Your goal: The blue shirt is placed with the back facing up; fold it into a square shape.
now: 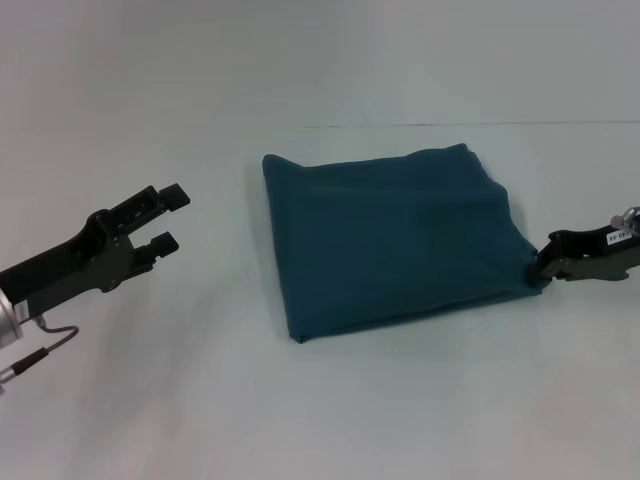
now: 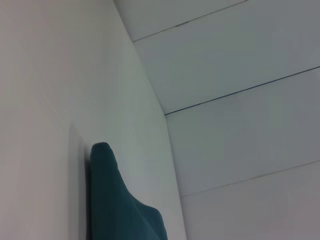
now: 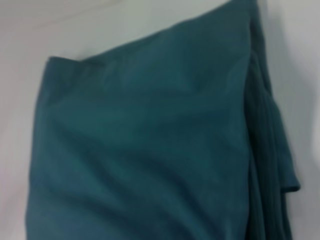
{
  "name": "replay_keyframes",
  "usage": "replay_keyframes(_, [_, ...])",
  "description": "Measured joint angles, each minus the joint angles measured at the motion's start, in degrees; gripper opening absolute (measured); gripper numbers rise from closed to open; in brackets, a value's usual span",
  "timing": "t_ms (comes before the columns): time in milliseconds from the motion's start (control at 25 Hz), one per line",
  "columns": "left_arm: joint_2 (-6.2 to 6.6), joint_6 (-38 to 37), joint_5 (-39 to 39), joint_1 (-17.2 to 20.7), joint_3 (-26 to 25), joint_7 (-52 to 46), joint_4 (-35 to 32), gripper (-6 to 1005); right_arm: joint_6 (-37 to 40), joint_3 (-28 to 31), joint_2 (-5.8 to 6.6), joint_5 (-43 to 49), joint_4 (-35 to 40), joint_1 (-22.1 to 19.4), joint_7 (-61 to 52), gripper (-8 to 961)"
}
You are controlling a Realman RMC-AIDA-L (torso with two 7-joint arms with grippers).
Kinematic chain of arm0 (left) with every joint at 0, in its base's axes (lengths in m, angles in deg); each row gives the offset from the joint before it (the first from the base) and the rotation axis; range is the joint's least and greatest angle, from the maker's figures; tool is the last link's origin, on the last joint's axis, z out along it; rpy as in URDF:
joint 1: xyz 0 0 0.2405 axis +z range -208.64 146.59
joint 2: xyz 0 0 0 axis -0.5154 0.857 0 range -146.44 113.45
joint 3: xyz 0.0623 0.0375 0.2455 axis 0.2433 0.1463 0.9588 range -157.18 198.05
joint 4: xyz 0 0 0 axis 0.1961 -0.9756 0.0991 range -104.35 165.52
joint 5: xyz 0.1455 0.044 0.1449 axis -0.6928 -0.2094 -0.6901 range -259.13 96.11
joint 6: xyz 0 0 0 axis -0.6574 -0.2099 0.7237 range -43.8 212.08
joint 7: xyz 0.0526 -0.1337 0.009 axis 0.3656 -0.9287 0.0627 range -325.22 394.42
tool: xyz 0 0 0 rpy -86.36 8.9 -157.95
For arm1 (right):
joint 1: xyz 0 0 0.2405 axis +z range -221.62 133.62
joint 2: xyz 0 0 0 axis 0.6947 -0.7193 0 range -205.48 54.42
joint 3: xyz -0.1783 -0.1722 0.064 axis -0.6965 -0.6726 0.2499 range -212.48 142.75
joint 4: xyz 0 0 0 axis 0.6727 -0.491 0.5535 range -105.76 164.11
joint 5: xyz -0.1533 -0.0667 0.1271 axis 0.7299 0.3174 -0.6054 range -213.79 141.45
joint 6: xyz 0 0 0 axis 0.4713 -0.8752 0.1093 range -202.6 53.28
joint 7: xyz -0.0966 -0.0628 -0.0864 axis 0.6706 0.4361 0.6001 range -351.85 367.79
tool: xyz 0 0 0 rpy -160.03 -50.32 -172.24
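The right gripper [image 1: 541,268] was seen at about four o'clock of the blue shirt [image 1: 390,238], its tips pressed together on the near right corner of the cloth. The shirt lay on the white table [image 1: 320,400] at the centre, already folded into a rough square, with loose layered edges showing along one side in the right wrist view. If that corner were tugged outward, the stacked layers could be dragged askew and the square spoiled. The left gripper [image 1: 168,218] was held at nine o'clock, well apart from the cloth, fingers spread and empty. Nothing else was seen in the way.
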Motion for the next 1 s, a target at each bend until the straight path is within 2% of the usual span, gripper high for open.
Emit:
replay_keyframes(480, [-0.12,0.0,0.0,0.0,-0.3,0.0,0.0,949,-5.5,-0.3,-0.22,1.1,-5.0,1.4,0.0,82])
replay_keyframes(880, [-0.16,0.0,0.0,0.1,-0.2,0.3,0.0,949,-7.3,-0.1,1.19,4.0,-2.8,1.0,-3.7,113])
replay_keyframes(1000, [-0.2,-0.1,0.0,0.2,-0.3,0.3,0.0,949,-7.2,0.2,1.61,4.0,-1.0,0.5,-4.7,236])
